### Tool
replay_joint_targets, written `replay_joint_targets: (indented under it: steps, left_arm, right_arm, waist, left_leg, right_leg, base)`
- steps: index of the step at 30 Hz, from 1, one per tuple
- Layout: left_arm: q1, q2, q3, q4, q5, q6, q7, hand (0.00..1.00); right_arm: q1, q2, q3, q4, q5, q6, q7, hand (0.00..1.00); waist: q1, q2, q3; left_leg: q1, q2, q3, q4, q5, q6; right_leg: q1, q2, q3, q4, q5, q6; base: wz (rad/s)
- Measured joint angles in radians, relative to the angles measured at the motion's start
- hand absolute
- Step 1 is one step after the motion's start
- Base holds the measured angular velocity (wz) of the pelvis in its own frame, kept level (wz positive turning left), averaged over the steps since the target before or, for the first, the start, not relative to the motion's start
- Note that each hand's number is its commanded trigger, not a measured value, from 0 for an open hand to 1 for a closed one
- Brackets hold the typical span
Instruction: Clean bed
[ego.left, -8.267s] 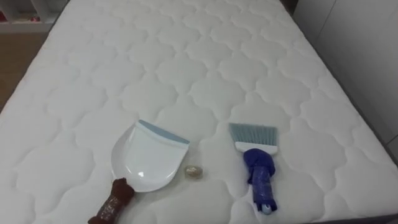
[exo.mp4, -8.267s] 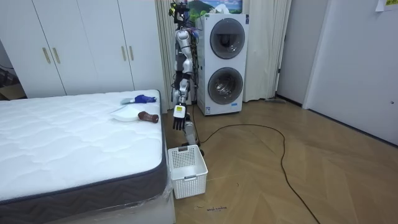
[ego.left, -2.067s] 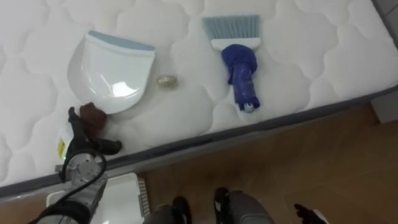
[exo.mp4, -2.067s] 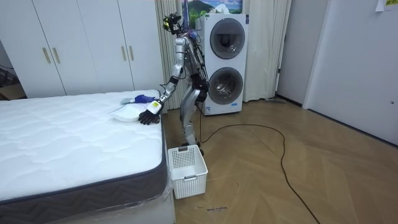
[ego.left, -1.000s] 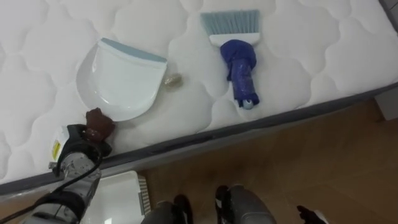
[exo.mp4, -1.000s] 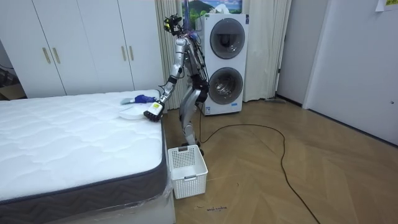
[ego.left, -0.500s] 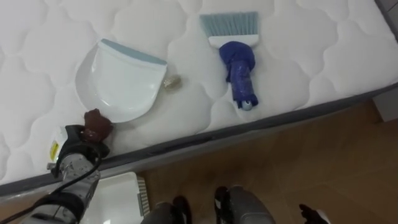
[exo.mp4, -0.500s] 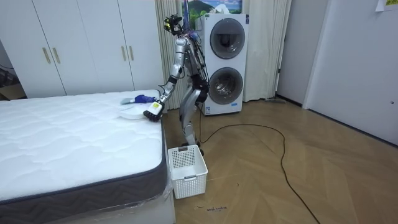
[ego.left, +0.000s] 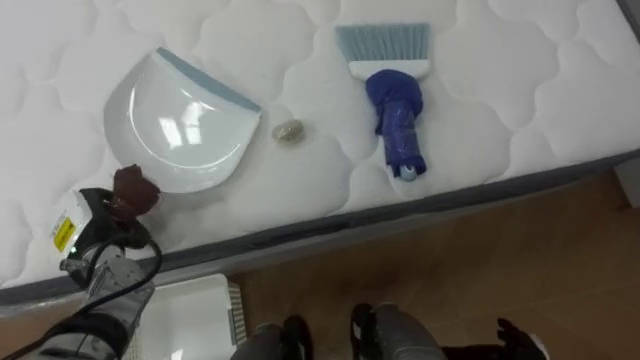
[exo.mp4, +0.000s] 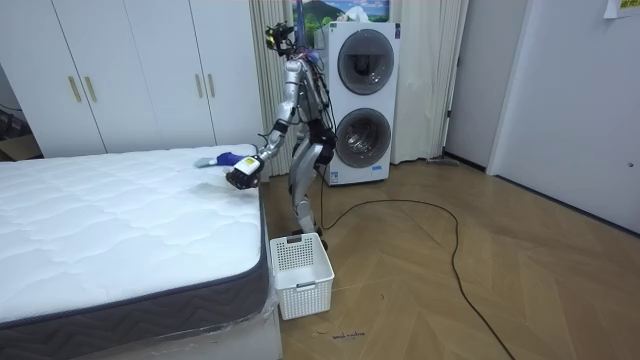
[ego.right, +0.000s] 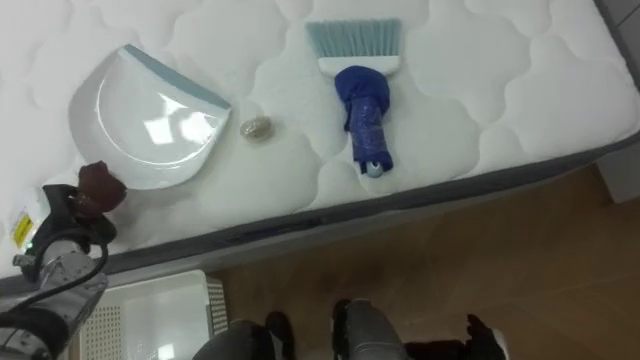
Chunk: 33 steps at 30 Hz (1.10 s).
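Note:
A white dustpan (ego.left: 180, 125) with a grey-blue lip lies over the mattress (ego.left: 300, 200) near its edge. My left hand (ego.left: 95, 240) is shut on its brown handle (ego.left: 133, 190) and holds the pan slightly raised. A small crumpled ball (ego.left: 289, 131) rests on the mattress just right of the pan's lip. Further right lies a blue-handled brush (ego.left: 397, 115), its pale bristles pointing away from me. My right hand (ego.left: 522, 338) hangs low over the floor with straight fingers. In the room view I stand bent forward at the bed's side, left hand (exo.mp4: 243, 175) out over it.
A white slatted basket (ego.left: 190, 315) stands on the wooden floor against the bed, below my left arm; the basket (exo.mp4: 300, 272) is by my feet in the room view. Two stacked washing machines (exo.mp4: 362, 100) stand behind me. White wardrobes (exo.mp4: 130, 75) line the far wall.
My left hand has lifted the dustpan by its handle and turned it, so the lip now faces up and right. The ball and the brush lie as before.

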Motion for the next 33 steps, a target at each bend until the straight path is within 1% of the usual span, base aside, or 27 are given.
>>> replay_joint_targets:
  steps: [3, 5, 6, 8, 11, 12, 14, 17, 19, 21, 23, 25, 27, 32, 33]
  left_arm:
    - [0.003, 0.005, -0.002, 0.000, 0.035, -0.029, 0.042, 1.00]
    - [0.016, 0.005, -0.002, -0.001, 0.044, -0.049, 0.065, 1.00]
    - [0.017, 0.005, -0.002, -0.001, 0.060, -0.051, 0.074, 1.00]
    - [0.024, 0.006, -0.002, -0.004, 0.080, -0.051, 0.086, 1.00]
    - [0.043, 0.006, -0.003, -0.020, 0.115, -0.069, 0.101, 1.00]
    - [0.061, 0.005, -0.009, -0.036, 0.119, -0.084, 0.111, 1.00]
    - [0.077, 0.005, -0.028, -0.039, 0.119, -0.102, 0.114, 1.00]
    - [0.096, 0.005, -0.043, -0.039, 0.127, -0.119, 0.112, 1.00]
    - [0.109, 0.005, -0.046, -0.042, 0.135, -0.125, 0.112, 1.00]
    - [0.149, 0.005, -0.053, -0.080, 0.139, -0.129, 0.108, 1.00]
    - [0.166, 0.004, -0.077, -0.098, 0.139, -0.129, 0.096, 1.00]
    - [0.166, 0.004, -0.096, -0.098, 0.136, -0.136, 0.078, 1.00]
    - [0.167, 0.004, -0.100, -0.098, 0.134, -0.149, 0.059, 1.00]
    - [0.173, 0.004, -0.119, -0.099, 0.126, -0.153, 0.030, 1.00]
    - [0.172, 0.004, -0.118, -0.100, 0.126, -0.153, 0.019, 1.00]
  right_arm:
    - [-0.028, 0.000, -0.025, -0.026, 0.027, -0.018, -0.033, 0.00]
    - [-0.039, 0.000, -0.045, -0.063, 0.026, -0.022, -0.058, 0.00]
    - [-0.042, 0.000, -0.052, -0.095, 0.022, -0.025, -0.081, 0.00]
    - [-0.067, 0.001, -0.052, -0.106, 0.015, -0.040, -0.107, 0.00]
    - [-0.088, 0.001, -0.080, -0.159, -0.030, -0.064, -0.154, 0.00]
    - [-0.097, 0.001, -0.082, -0.170, -0.068, -0.080, -0.178, 0.00]
    - [-0.108, 0.003, -0.081, -0.186, -0.135, -0.096, -0.210, 0.00]
    - [-0.147, 0.009, -0.081, -0.199, -0.201, -0.129, -0.244, 0.00]
    - [-0.158, 0.009, -0.081, -0.215, -0.270, -0.140, -0.263, 0.00]
    - [-0.163, 0.009, -0.080, -0.249, -0.320, -0.167, -0.301, 0.00]
    - [-0.163, 0.008, -0.080, -0.276, -0.329, -0.177, -0.327, 0.00]
    - [-0.167, 0.008, -0.078, -0.303, -0.329, -0.193, -0.339, 0.00]
    - [-0.173, 0.008, -0.079, -0.340, -0.334, -0.218, -0.357, 0.00]
    - [-0.219, 0.007, -0.079, -0.343, -0.335, -0.252, -0.408, 0.00]
    - [-0.223, 0.007, -0.079, -0.343, -0.334, -0.253, -0.416, 0.00]
  waist:
    - [0.002, -0.003, 0.0003]
    - [0.001, -0.006, -0.0001]
    - [0.002, -0.011, -0.0001]
    - [0.001, -0.019, -0.0016]
    - [0.002, -0.024, -0.0021]
    - [0.001, -0.024, -0.0020]
    - [0.003, -0.025, -0.0017]
    - [0.009, -0.026, -0.0011]
    - [0.013, -0.028, -0.0018]
    - [0.021, -0.028, -0.0018]
    - [0.032, -0.028, -0.0018]
    - [0.037, -0.028, -0.0017]
    - [0.039, -0.028, -0.0017]
    - [0.041, -0.028, -0.0017]
    - [0.042, -0.028, -0.0016]
  left_leg:
    - [0.001, 0.000, 0.001, 0.001, 0.001, 0.001]
    - [0.005, -0.001, 0.003, 0.000, 0.001, 0.002]
    - [0.005, -0.001, 0.004, -0.002, 0.001, 0.002]
    - [0.006, -0.001, 0.004, -0.003, 0.002, 0.002]
    - [0.008, -0.002, 0.003, -0.007, 0.002, 0.003]
    - [0.010, -0.001, 0.004, -0.008, 0.002, 0.003]
    - [0.017, -0.001, 0.004, -0.012, 0.002, 0.003]
    - [0.024, 0.004, 0.003, -0.014, 0.002, 0.003]
    - [0.030, 0.005, 0.007, -0.024, 0.002, 0.003]
    - [0.034, 0.005, 0.013, -0.038, 0.004, 0.005]
    - [0.039, 0.005, 0.024, -0.046, 0.004, 0.006]
    - [0.042, 0.005, 0.035, -0.054, 0.006, 0.009]
    - [0.042, 0.005, 0.039, -0.055, 0.006, 0.010]
    - [0.048, 0.005, 0.053, -0.059, 0.007, 0.011]
    - [0.048, 0.005, 0.053, -0.060, 0.007, 0.011]
  right_leg:
    - [0.001, -0.002, -0.002, -0.001, 0.001, 0.001]
    - [0.005, -0.002, 0.000, -0.001, 0.001, 0.002]
    - [0.005, -0.002, 0.000, -0.001, 0.001, 0.002]
    - [0.006, -0.002, 0.000, -0.001, 0.001, 0.002]
    - [0.008, -0.002, 0.000, -0.007, 0.002, 0.003]
    - [0.011, -0.002, -0.001, -0.011, 0.002, 0.004]
    - [0.020, -0.001, -0.003, -0.017, 0.002, 0.005]
    - [0.031, 0.005, -0.004, -0.030, 0.005, 0.008]
    - [0.037, 0.007, -0.004, -0.040, 0.008, 0.009]
    - [0.037, 0.007, -0.001, -0.049, 0.011, 0.012]
    - [0.037, 0.004, 0.003, -0.051, 0.011, 0.013]
    - [0.035, 0.001, 0.004, -0.052, 0.010, 0.014]
    - [0.035, -0.001, 0.004, -0.052, 0.010, 0.015]
    - [0.034, -0.001, 0.015, -0.053, 0.008, 0.019]
    - [0.034, -0.001, 0.015, -0.053, 0.008, 0.019]
  base:
    - [0.00]
    - [0.00]
    - [0.00]
    - [0.00]
    - [0.00]
    - [0.00]
    - [0.00]
    - [0.00]
    - [0.00]
    - [-0.04]
    - [-0.02]
    - [0.00]
    - [0.00]
    - [-0.05]
    - [0.00]
